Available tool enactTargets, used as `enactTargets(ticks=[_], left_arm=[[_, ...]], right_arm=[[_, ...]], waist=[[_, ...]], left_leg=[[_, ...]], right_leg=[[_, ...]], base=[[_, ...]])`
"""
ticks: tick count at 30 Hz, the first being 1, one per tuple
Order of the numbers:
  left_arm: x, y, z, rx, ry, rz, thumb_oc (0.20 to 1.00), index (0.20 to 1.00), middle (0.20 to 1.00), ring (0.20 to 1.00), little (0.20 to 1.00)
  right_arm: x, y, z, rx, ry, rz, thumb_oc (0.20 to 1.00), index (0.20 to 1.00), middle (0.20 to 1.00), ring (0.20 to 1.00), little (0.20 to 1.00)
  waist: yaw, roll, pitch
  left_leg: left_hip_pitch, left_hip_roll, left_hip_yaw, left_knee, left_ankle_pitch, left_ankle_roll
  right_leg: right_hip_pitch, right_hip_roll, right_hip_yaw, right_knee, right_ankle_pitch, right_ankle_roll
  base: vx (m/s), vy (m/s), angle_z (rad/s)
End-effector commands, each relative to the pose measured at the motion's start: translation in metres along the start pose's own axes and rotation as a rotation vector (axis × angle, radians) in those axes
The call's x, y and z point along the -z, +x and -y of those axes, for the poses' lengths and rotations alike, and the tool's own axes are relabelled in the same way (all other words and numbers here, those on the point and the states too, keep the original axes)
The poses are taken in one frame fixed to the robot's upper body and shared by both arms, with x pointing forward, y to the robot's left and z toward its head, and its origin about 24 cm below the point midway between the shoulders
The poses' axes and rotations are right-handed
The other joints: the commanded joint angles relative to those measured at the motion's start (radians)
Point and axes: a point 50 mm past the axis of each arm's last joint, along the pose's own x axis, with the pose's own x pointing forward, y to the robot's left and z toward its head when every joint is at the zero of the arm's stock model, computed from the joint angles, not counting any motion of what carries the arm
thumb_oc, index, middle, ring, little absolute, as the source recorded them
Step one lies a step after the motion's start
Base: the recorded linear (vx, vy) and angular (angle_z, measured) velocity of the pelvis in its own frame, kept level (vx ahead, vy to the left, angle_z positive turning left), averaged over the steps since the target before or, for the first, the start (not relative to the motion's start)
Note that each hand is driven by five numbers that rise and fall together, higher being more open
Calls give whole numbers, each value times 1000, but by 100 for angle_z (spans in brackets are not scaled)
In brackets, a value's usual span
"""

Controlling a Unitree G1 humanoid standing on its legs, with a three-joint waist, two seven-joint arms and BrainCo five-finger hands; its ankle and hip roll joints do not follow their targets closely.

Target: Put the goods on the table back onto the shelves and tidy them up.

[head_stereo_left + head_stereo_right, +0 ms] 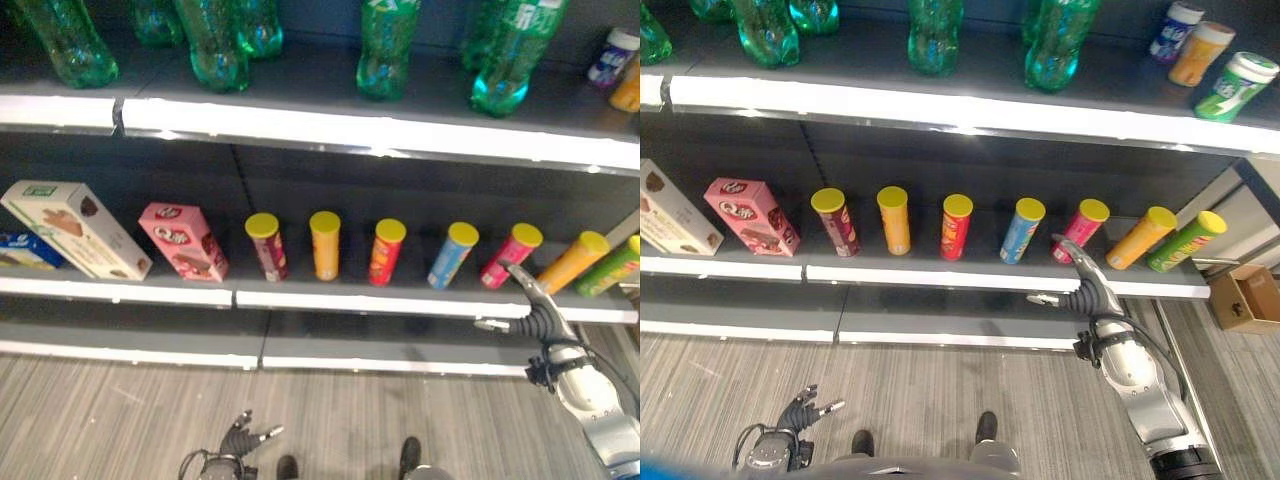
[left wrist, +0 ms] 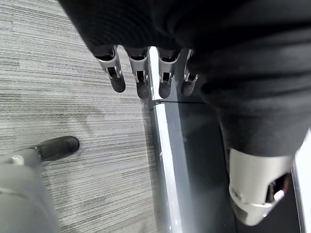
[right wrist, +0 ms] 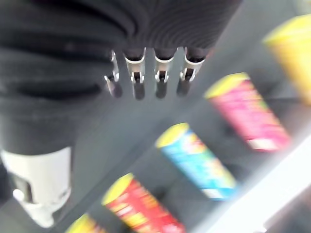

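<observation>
A row of chip tubes with yellow lids stands on the middle shelf [image 1: 330, 298]: dark red [image 1: 267, 245], orange [image 1: 325, 245], red [image 1: 386, 252], blue [image 1: 453, 255] and pink [image 1: 510, 256]. At the right end an orange tube [image 1: 573, 262] and a green tube [image 1: 610, 265] lean over. My right hand [image 1: 1085, 285] is raised in front of the shelf edge just below the pink tube [image 3: 250, 116], fingers [image 3: 146, 82] straight, open and holding nothing. My left hand [image 1: 240, 440] hangs low over the carpet, its fingers [image 2: 141, 80] relaxed and empty.
A pink box [image 1: 183, 240], a beige box [image 1: 75, 228] and a blue box [image 1: 25, 250] lean at the left of the middle shelf. Green bottles [image 1: 385, 45] and small containers [image 1: 1200, 52] fill the upper shelf. A cardboard box [image 1: 1245, 297] sits on the floor at the right.
</observation>
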Motion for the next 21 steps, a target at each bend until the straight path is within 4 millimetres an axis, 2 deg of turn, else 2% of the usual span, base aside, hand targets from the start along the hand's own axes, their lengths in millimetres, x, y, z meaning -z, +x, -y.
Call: enactTargets(ticks=[1, 2, 3, 4, 5, 6, 8, 11, 12, 13, 14, 15, 16, 20, 21], left_arm=[[-16, 9, -3, -12, 8, 38, 1000, 1000, 1000, 1000, 1000], [-14, 8, -2, -9, 1, 27, 1000, 1000, 1000, 1000, 1000], [-12, 8, -1, -10, 0, 17, 1000, 1000, 1000, 1000, 1000], [-12, 8, -1, -9, 1, 18, 1000, 1000, 1000, 1000, 1000], [-12, 9, 0, -10, -3, 15, 1000, 1000, 1000, 1000, 1000], [-9, 8, -2, -13, -4, 1, 1000, 1000, 1000, 1000, 1000], [-8, 8, -2, -12, 1, 0, 1000, 1000, 1000, 1000, 1000], [-8, 9, -6, -4, 22, -4, 1000, 1000, 1000, 1000, 1000], [-8, 9, -6, -5, 21, -4, 1000, 1000, 1000, 1000, 1000], [-9, 9, -8, -2, 27, -2, 1000, 1000, 1000, 1000, 1000], [-11, 11, -9, 4, 31, -6, 1000, 1000, 1000, 1000, 1000], [-12, 11, -10, 7, 32, -6, 1000, 1000, 1000, 1000, 1000], [-12, 12, -10, 6, 32, -5, 1000, 1000, 1000, 1000, 1000], [-16, 15, -9, 13, 31, -21, 1000, 1000, 1000, 1000, 1000], [-15, 16, -9, 16, 28, -26, 1000, 1000, 1000, 1000, 1000]], right_arm=[[-4, 11, 22, 105, 63, 17, 1000, 1000, 1000, 1000, 1000], [17, 3, 26, 148, 71, -80, 1000, 1000, 1000, 1000, 1000], [27, -2, 28, 171, 73, -129, 1000, 1000, 1000, 1000, 1000], [27, -2, 28, 171, 73, -129, 1000, 1000, 1000, 1000, 1000], [36, -6, 28, 185, 78, -169, 1000, 1000, 1000, 1000, 1000], [57, -16, 28, 215, 98, -272, 1000, 1000, 1000, 1000, 1000], [65, -20, 24, 202, 102, -311, 1000, 1000, 1000, 1000, 1000], [106, -43, -9, 73, 205, -537, 1000, 1000, 1000, 1000, 1000], [106, -42, -9, 72, 206, -536, 1000, 1000, 1000, 1000, 1000], [115, -48, -20, 31, 234, -601, 1000, 1000, 1000, 1000, 1000], [131, -64, -48, -48, 304, -734, 1000, 1000, 1000, 1000, 1000], [139, -74, -65, -78, 336, -816, 1000, 1000, 1000, 1000, 1000], [139, -74, -65, -79, 337, -815, 1000, 1000, 1000, 1000, 1000], [148, -99, -118, -164, 466, -1046, 1000, 1000, 1000, 1000, 1000], [147, -97, -122, -172, 473, -1054, 1000, 1000, 1000, 1000, 1000]], waist=[[-24, 2, 30], [-36, 1, 28], [-42, 2, 28], [-41, 2, 28], [-45, 2, 28], [-52, 2, 29], [-55, 2, 32], [-53, -2, 37], [-54, -2, 38], [-51, -4, 39], [-44, -6, 39], [-39, -6, 38], [-40, -7, 40], [-21, -2, 39], [-18, 0, 37]], left_leg=[[60, -19, 26, 10, -111, 34], [67, -23, 31, 10, -116, 37], [72, -27, 33, 10, -119, 39], [73, -27, 34, 10, -120, 39], [75, -29, 35, 10, -121, 40], [78, -33, 39, 10, -123, 42], [80, -34, 41, 10, -125, 43], [82, -38, 44, 10, -125, 44], [83, -38, 44, 10, -125, 44], [83, -38, 45, 10, -125, 43], [85, -38, 44, 10, -124, 42], [85, -38, 42, 10, -125, 41], [86, -38, 42, 10, -125, 41], [85, -35, 32, 10, -123, 38], [87, -35, 31, 10, -123, 38]], right_leg=[[39, -51, 1, 57, -67, 54], [39, -55, 6, 62, -67, 56], [38, -56, 10, 64, -66, 57], [39, -56, 10, 64, -66, 58], [39, -59, 11, 66, -65, 59], [38, -63, 15, 69, -65, 61], [37, -64, 19, 70, -65, 62], [33, -68, 22, 71, -60, 64], [34, -68, 22, 71, -60, 64], [35, -67, 21, 69, -60, 64], [39, -67, 19, 66, -59, 64], [43, -67, 14, 63, -59, 64], [44, -67, 14, 62, -59, 64], [57, -64, 2, 53, -63, 59], [61, -64, -1, 51, -64, 58]], base=[[27, 46, -15], [25, 32, -8], [25, 32, -13], [15, 19, -13], [7, 25, -20], [7, 25, -15], [-3, 18, -10], [-9, 4, -3], [0, 0, 0], [0, 0, 0], [0, 0, 0], [0, 0, 0], [0, 0, 0], [6, -15, 2], [25, -18, 5]])
